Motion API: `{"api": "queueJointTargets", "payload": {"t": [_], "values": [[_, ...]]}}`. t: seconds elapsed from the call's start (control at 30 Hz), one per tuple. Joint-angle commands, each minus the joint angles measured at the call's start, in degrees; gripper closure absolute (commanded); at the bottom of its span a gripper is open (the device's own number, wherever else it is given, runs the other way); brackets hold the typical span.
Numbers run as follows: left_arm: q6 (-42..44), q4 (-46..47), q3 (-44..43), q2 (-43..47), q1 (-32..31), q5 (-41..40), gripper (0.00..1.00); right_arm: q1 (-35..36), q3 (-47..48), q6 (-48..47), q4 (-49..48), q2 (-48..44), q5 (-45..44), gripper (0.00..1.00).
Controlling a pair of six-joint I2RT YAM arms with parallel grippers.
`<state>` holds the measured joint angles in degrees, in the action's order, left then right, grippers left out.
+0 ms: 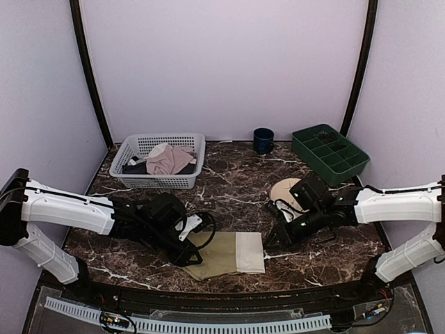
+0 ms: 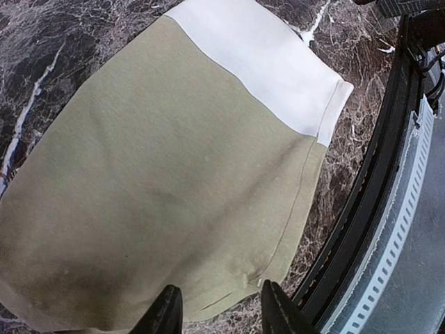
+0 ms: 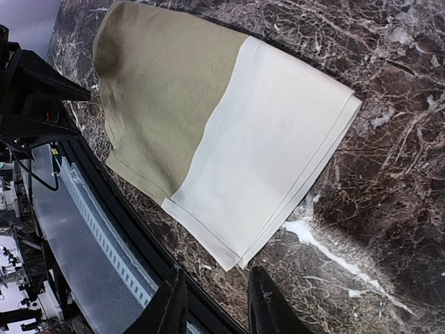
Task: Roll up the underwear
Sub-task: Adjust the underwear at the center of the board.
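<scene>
The top view looks down over the whole bench point(image 1: 236, 181) from high behind its near edge. Both wrist views, close and downward, share the underwear point(image 2: 174, 174).

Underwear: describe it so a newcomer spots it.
On the dark marble table, look midway along the near edge. The underwear lies flat there: olive-khaki cloth with a wide cream waistband, unlike the pink garment in the white basket.

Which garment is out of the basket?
The olive underwear with the cream waistband, flat on the table; the pink garment and dark grey garment sit bunched in the white basket.
</scene>
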<state>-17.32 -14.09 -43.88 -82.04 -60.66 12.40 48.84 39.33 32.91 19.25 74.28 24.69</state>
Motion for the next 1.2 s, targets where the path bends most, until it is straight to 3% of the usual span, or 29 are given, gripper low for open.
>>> {"api": "queueJointTargets", "payload": {"t": [0.0,1.17], "values": [[-1.0,-1.4,0.0,0.5,0.0,0.0,0.58,-0.6,1.5,-1.9,-1.7,1.6,1.0,0.7],[-3.2,-1.5,0.3,0.4,0.0,-0.8,0.58,-3.0,9.1,-8.1,-1.5,11.3,4.1,0.7]]}}
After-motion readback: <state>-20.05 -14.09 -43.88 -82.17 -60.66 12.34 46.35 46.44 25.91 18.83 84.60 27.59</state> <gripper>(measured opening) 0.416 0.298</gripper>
